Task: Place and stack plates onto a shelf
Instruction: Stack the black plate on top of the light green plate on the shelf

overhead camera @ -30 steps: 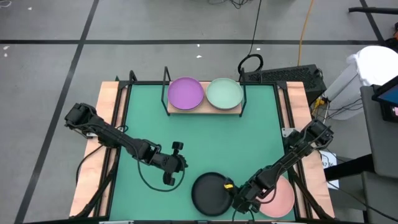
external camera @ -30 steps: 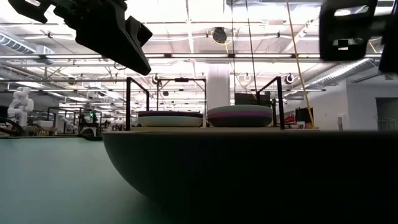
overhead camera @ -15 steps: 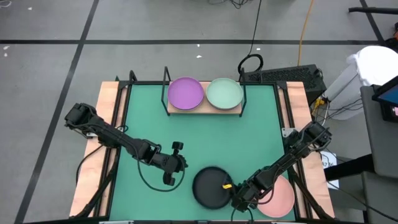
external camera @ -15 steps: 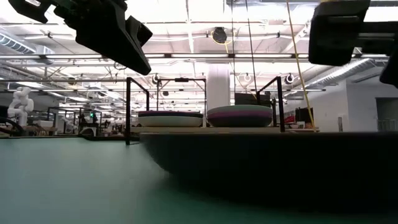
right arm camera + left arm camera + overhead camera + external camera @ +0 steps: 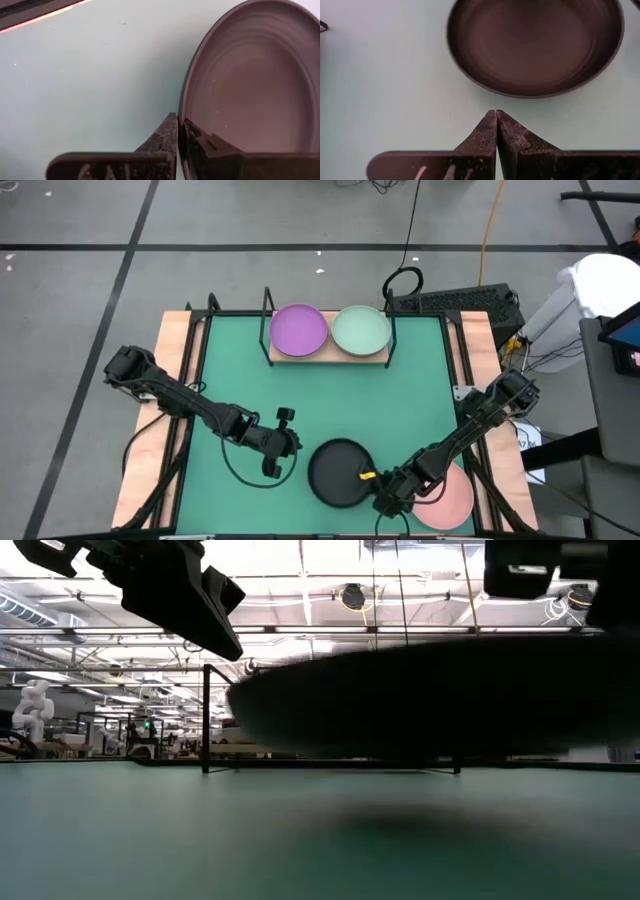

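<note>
Change since earlier frames: black plate (image 5: 337, 471), which lay flat on the table a second ago, now hangs clear of the mat in the low view, with a shadow under it; right pincer (image 5: 375, 480) has gone from wide to clamped.
Right pincer: at the table's near edge, fingers (image 5: 170, 135) pinched on the black plate's rim, one inside the bowl and one outside.
Black plate: held at its right rim, lifted just off the green table (image 5: 400, 400), near the front edge and right of the left pincer.
Left pincer: hovers over the table's near-left part (image 5: 284, 442), fingers (image 5: 487, 135) pressed together with nothing between them; the black plate lies just ahead of its tips.
Pink plate: on the table at the near-right corner (image 5: 452, 495), partly under the right arm, just beside the black plate.
Shelf: at the table's far edge, centre (image 5: 328, 356), wood board inside a black wire frame.
Purple plate: on the shelf's left half (image 5: 299, 329).
Mint plate: on the shelf's right half (image 5: 361, 330), touching or nearly touching the purple one.
Low view: the lifted plate's dark underside (image 5: 420, 700) hides most of the shelf; one black post (image 5: 206, 718) shows at left.
</note>
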Tool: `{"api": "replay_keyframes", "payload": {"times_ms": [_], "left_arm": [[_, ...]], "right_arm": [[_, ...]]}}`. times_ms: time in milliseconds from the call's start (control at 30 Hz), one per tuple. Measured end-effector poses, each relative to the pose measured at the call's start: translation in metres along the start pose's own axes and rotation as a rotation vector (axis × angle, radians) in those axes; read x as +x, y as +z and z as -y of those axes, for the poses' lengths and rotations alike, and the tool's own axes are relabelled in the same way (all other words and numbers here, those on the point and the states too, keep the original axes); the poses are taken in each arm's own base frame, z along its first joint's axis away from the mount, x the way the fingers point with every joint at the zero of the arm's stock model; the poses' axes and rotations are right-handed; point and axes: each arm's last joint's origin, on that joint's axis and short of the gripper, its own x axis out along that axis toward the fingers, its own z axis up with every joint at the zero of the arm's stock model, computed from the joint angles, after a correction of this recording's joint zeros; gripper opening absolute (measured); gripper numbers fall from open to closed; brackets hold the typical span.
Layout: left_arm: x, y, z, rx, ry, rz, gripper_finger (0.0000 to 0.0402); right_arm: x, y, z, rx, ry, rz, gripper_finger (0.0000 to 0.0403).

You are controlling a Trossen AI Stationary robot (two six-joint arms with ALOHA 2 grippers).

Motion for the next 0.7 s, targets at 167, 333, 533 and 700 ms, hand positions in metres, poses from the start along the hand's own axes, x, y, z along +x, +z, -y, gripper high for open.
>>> {"api": "replay_keyframes", "payload": {"times_ms": [167,333,533,700], "left_arm": [[0.000,0.000,0.000,0.000,0.000,0.000,0.0003],[0.000,0.000,0.000,0.000,0.000,0.000,0.0003],[0.000,0.000,0.000,-0.001,0.000,-0.002,0.0003],[0.000,0.000,0.000,-0.001,0.000,-0.003,0.0003]], "right_arm": [[-0.017,-0.004,0.005,-0.009,-0.069,-0.050,0.0001],[-0.035,-0.006,0.017,0.000,-0.161,-0.057,0.0001],[-0.054,-0.017,0.039,0.052,-0.215,-0.071,0.0001],[-0.065,-0.032,0.064,0.100,-0.254,-0.102,0.0001]]}}
